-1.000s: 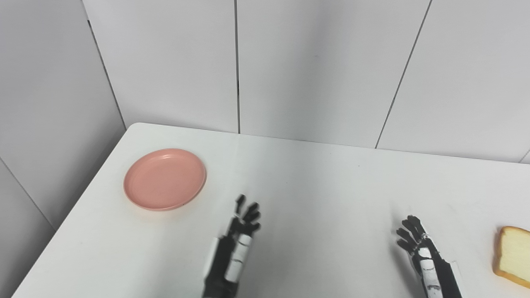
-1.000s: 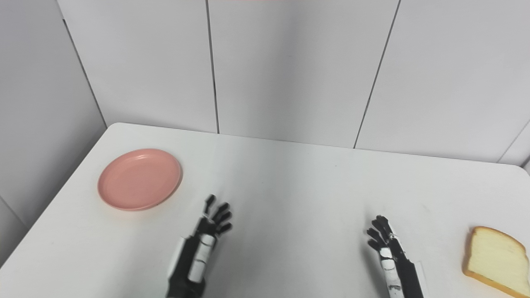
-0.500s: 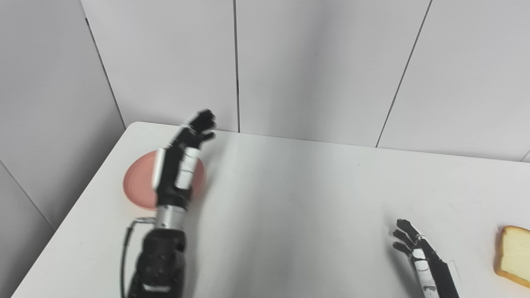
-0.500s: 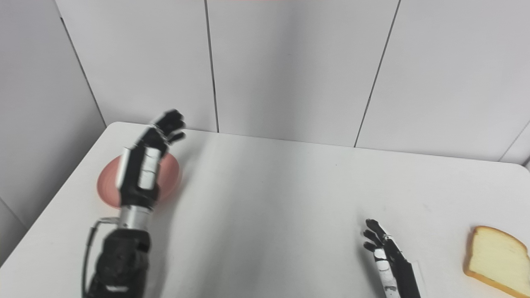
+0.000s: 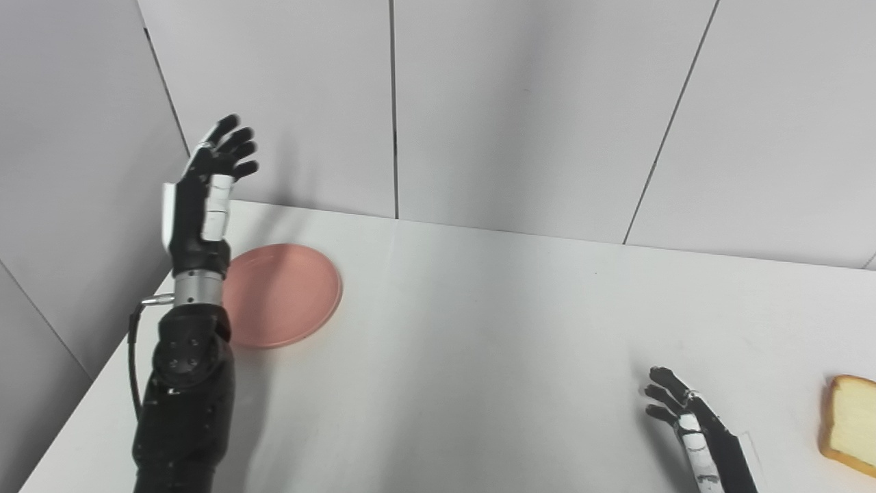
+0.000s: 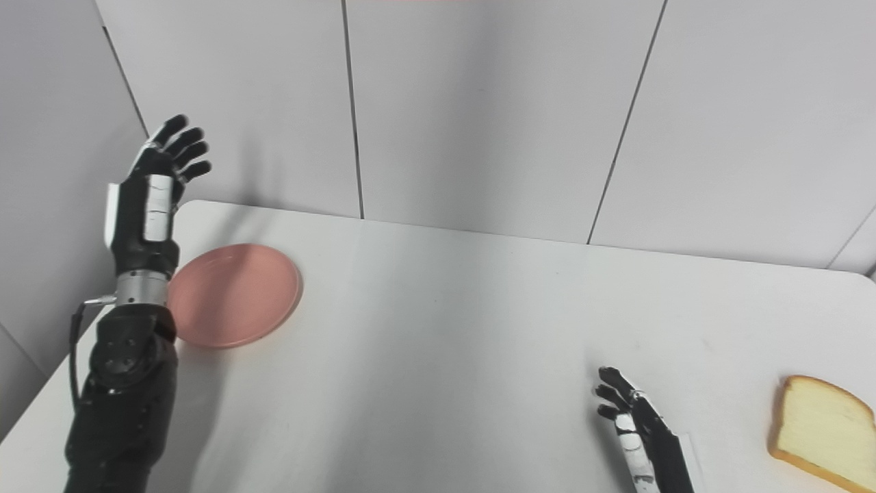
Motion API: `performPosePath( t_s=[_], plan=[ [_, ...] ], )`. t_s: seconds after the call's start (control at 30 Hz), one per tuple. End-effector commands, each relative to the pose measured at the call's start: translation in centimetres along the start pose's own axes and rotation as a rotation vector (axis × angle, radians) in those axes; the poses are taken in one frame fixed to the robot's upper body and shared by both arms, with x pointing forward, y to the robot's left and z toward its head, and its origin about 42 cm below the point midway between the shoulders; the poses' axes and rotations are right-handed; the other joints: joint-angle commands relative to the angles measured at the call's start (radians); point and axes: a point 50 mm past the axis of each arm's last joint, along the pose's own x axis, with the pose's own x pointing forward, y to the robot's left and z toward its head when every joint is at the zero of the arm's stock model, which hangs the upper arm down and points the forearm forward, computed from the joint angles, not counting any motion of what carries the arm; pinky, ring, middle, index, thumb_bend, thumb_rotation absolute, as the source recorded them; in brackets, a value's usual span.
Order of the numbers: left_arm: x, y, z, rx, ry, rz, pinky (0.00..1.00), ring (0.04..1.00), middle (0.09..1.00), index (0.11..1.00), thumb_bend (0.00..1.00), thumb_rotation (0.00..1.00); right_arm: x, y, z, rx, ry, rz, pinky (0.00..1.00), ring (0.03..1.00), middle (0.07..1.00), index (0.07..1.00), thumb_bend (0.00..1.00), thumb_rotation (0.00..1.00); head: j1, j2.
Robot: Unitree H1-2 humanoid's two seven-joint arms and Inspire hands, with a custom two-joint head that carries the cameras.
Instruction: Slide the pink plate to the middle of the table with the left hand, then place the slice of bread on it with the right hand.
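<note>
Nothing on the task is done yet, as far as we can judge. The pink plate (image 6: 233, 294) sits at the far-left part of the tabletop (image 6: 465, 329), well off the middle, and nothing touches it. The slice of bread (image 6: 825, 433) lies flat at the near-right edge, well apart from the plate, also untouched. So both steps are left: slide the plate, then place the bread.

Our left robot hand (image 6: 161, 174) is raised high above the far-left corner of the tabletop, forearm near vertical, fingers spread and pointing up toward the wall. It holds nothing. In both views the wrist and forearm overlap the plate's left rim, but the hand itself is clearly above it, not in contact. We'd judge it needs to come down and get fingers behind the plate's left or far rim before any push toward the centre.

Our right robot hand (image 6: 626, 411) sits low at the near-right, fingers apart and empty, pointing far-left, near the bread but not touching. It looks idle.
</note>
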Motion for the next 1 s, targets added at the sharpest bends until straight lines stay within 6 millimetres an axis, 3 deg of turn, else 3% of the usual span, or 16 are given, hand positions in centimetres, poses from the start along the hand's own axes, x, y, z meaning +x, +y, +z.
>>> performPosePath(
  t_s=[0.0, 0.27, 0.5, 0.63, 0.97],
  plan=[
    [2.8, 0.1, 2.3, -0.037, -0.061, -0.004, 0.78, 0.827, 0.805, 0.771, 0.91, 0.84, -1.2, 0.2, -1.6, -0.002, 0.054, 0.005, 0.76, 0.804, 0.847, 0.788, 0.8, 1.0, -0.001, 0.001],
    [4.4, 2.2, 0.8, -0.063, 0.07, 0.084, 0.75, 0.832, 0.83, 0.743, 0.83, 0.87, -1.1, 0.2, -1.3, 0.002, 0.048, 0.004, 0.74, 0.786, 0.839, 0.774, 0.8, 1.0, -0.011, 0.015],
    [4.5, 3.6, -0.7, -0.063, 0.126, 0.148, 0.81, 0.875, 0.855, 0.717, 0.78, 0.88, -1.2, 0.1, -0.9, 0.004, 0.046, 0.001, 0.74, 0.782, 0.839, 0.765, 0.78, 1.0, -0.016, 0.024],
    [4.0, 4.0, -1.5, -0.06, 0.158, 0.172, 0.84, 0.891, 0.872, 0.711, 0.76, 0.89, -1.2, 0.1, -0.8, 0.009, 0.046, 0.004, 0.74, 0.781, 0.834, 0.759, 0.79, 1.0, -0.024, 0.026],
    [2.0, 4.6, -4.6, -0.005, 0.254, 0.245, 0.78, 0.862, 0.846, 0.706, 0.82, 0.91, -1.4, -0.1, -0.3, 0.007, 0.037, 0.009, 0.73, 0.778, 0.828, 0.76, 0.76, 1.0, -0.018, 0.031]
  ],
)
